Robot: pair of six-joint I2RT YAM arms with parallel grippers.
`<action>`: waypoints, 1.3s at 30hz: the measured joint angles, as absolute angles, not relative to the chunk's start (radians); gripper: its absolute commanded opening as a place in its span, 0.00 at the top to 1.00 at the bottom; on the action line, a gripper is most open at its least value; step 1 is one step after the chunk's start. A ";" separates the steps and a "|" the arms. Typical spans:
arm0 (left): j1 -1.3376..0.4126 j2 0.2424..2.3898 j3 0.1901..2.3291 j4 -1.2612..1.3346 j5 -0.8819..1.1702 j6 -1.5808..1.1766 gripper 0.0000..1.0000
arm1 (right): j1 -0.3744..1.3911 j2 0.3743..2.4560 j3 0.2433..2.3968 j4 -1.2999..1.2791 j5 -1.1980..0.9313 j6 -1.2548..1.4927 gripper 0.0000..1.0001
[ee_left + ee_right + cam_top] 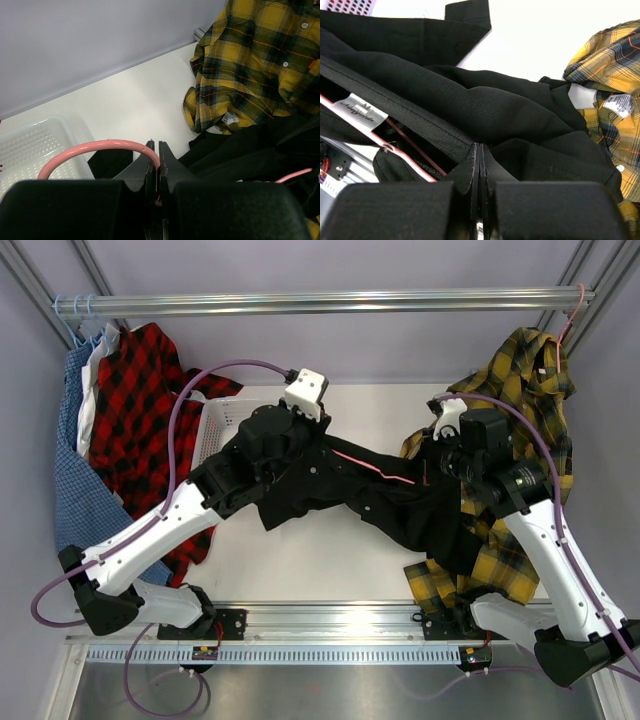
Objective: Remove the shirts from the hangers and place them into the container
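Our left gripper (pixel 156 150) is clamped on the hook of the pink hanger (pixel 100 146). Our right gripper (pixel 479 149) is pinched shut, seemingly on the collar band of the black shirt (pixel 510 115). From above, the hanger runs ten to four o'clock between them. The container (pixel 213 430) sits at nine o'clock of the left gripper, on the nearer arm's side.

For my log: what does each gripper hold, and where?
Left gripper: the hanger, by its hook. Right gripper: apparently the black shirt, at a seamed edge.
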State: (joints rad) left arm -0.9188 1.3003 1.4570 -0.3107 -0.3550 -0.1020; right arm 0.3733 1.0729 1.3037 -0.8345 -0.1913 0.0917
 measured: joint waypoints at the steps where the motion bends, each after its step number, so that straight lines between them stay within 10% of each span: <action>1: -0.920 1.300 1.457 -0.312 -0.361 -0.102 1.00 | 0.373 1.065 1.301 -0.835 -0.192 0.098 1.00; 17: -0.909 1.303 1.490 -0.286 -0.583 -0.229 1.00 | 0.372 0.884 1.068 -0.881 -0.091 0.234 0.89; 31: -0.914 1.402 1.517 -0.229 -0.414 -0.259 1.00 | 0.372 0.818 1.399 -1.048 -0.087 0.185 0.27; 39: -0.960 1.472 1.557 -0.214 -0.307 -0.247 1.00 | 0.372 0.802 1.515 -1.124 -0.131 0.095 0.18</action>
